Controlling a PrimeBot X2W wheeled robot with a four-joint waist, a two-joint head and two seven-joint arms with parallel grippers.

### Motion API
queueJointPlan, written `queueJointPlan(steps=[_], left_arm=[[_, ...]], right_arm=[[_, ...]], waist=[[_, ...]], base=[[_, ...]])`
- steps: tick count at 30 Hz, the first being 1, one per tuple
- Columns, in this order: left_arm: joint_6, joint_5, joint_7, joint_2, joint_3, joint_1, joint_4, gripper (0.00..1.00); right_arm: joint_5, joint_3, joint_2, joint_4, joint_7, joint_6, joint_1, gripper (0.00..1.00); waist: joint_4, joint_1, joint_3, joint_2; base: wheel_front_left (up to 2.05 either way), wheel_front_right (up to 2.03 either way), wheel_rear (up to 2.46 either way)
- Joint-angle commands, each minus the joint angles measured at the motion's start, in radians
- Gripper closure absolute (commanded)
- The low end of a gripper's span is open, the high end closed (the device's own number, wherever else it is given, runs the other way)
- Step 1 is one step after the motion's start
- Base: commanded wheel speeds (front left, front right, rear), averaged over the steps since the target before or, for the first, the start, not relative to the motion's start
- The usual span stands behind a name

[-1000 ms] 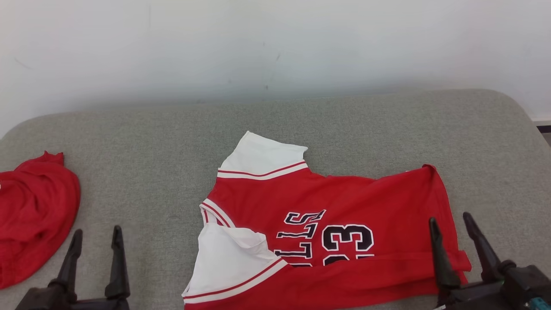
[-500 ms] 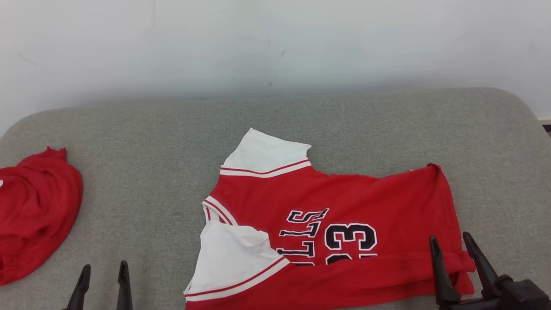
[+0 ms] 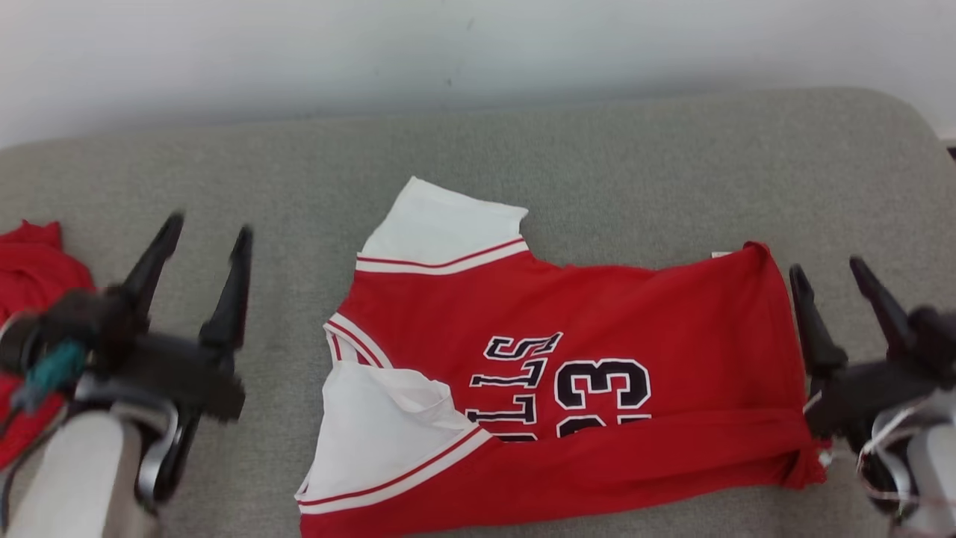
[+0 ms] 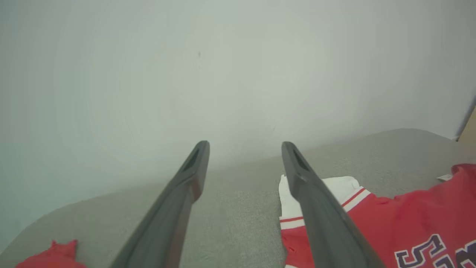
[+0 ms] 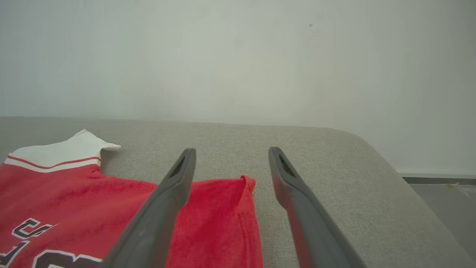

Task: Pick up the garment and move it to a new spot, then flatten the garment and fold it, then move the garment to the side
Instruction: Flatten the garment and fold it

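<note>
1. While both sets of jaws stand wide apart and hold nothing, the left gripper hovers over bare grey fabric, to the left of the garment and clear of it.
2. The right gripper hangs just beside the garment's right-hand hem.
3. The garment, a red jersey with white sleeves and black lettering, lies mostly flat at the middle front of the grey padded counter, its near edge folded over in a strip.
4. A bunched red cloth lies at the counter's far left.
5. A pale wall stands behind.
</note>
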Motion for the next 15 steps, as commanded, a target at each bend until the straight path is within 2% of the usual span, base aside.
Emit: queueJointPlan(steps=[1,4,8,15], left_arm=[[0.001,-0.057,0.035,0.034,-0.073,-0.098,0.016,0.0],[0.0,-0.157,0.102,0.1,-0.184,-0.244,0.056,0.0],[0.0,-0.284,0.186,0.16,-0.329,-0.405,0.129,0.0],[0.0,-0.431,0.264,0.225,-0.555,-0.614,0.256,0.0]], right_arm=[[0.006,0.023,-0.028,0.033,0.037,-0.002,-0.069,0.0],[0.014,0.061,-0.033,0.083,0.101,-0.002,-0.174,0.0],[0.003,0.126,-0.04,0.151,0.151,-0.002,-0.302,0.0],[-0.007,0.237,-0.017,0.286,0.207,-0.002,-0.487,0.0]], waist=[[-0.041,-0.0002,0.088,-0.0001],[-0.064,-0.0002,0.141,-0.0001],[-0.096,-0.0002,0.206,-0.0001],[-0.136,-0.0002,0.281,-0.0001]], base=[[0.0,0.0,0.0],[0.0,0.0,0.0],[0.0,0.0,0.0],[0.0,0.0,0.0]])
